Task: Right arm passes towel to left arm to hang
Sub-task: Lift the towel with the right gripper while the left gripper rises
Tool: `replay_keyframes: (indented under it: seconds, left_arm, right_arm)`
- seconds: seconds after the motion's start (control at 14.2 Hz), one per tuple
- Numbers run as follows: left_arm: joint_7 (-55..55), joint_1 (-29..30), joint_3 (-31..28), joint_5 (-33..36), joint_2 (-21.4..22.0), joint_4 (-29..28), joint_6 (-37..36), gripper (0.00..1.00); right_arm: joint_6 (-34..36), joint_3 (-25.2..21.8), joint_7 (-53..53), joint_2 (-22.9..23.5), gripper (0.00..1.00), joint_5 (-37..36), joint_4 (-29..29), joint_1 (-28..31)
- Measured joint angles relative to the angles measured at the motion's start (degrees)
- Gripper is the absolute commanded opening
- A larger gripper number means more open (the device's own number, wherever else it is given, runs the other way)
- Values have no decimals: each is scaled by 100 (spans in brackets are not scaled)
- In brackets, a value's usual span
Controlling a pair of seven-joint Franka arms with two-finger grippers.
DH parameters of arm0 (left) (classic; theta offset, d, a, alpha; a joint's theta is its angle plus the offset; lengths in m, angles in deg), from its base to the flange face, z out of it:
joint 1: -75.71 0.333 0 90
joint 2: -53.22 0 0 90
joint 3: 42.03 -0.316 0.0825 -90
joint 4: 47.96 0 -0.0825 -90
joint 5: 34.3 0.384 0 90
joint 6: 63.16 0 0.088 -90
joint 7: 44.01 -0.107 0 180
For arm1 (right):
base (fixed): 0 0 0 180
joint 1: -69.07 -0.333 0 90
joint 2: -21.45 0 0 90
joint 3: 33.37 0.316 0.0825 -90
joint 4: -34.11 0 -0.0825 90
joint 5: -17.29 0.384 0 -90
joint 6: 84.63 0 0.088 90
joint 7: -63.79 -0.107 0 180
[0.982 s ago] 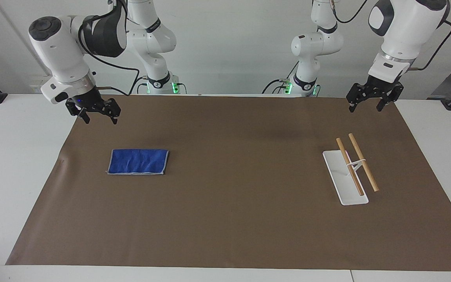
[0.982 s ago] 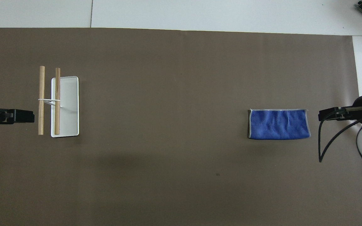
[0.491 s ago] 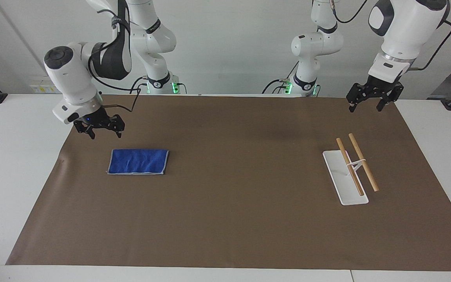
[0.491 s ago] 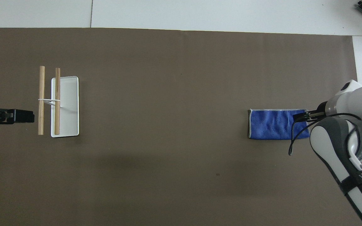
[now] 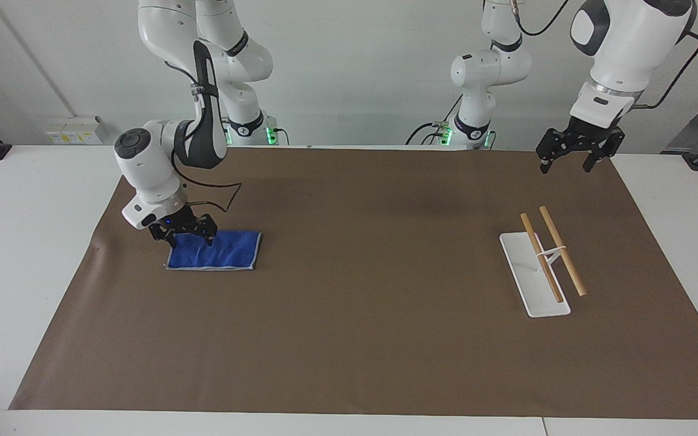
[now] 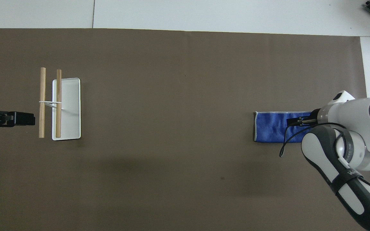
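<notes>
cloth: deep-blue terry towel point(image 5: 214, 250) with pale stitched edging, flat on the brown mat point(image 5: 361, 339) over the worktop point(image 5: 28, 242), at the right arm's end
towel axis: long side runs along the worktop from one arm's end toward the other; short sides point toward and away from the robots
right gripper point(image 5: 182, 235): low over the towel's outer end, the end nearest the mat's edge at the right arm's side; fingers spread, nothing between them
contact: cannot tell if the tips touch the cloth yet
key relation: towel lies straight below the right fingers and stretches from them toward the middle of the worktop; most of its length is free on the left arm's side of the grasp point
left gripper point(image 5: 574, 152): waiting, up high by the rack at the left arm's end; fingers spread, empty
nearer arm: right, by far; left gripper is well apart from the towel
rack point(image 5: 544, 259): white tray base with two wooden bars, at the left arm's end, near the left gripper, no cloth on it
step (judged): pick-up about to start; handover and hanging not yet done
next needs (judged): close on the end under the tips, lift so the free length hangs for the left arm to take
</notes>
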State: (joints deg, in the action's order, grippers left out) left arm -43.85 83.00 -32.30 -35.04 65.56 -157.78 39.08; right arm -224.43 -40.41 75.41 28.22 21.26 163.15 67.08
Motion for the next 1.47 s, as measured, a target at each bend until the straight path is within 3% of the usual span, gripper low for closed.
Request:
replay_keyframes:
  seconds: [0.56,0.77,0.98,1.19,1.47]
  left_arm:
    - [0,0,0,0,0,0,0,100]
    - [0,0,0,0,0,0,0,100]
    - [0,-1,5,0,0,0,0,100]
    - [0,-5,24,0,0,0,0,100]
    - [2,-6,-27,0,0,1,-5,100]
  right_arm:
    - [-508,-5,40,245,100,165,302,16]
    - [-537,-6,43,291,40,166,304,16]
    - [-539,-2,43,254,3,171,291,8]
    - [-382,8,43,216,0,180,217,-5]
    - [337,8,18,212,0,369,-241,-5]
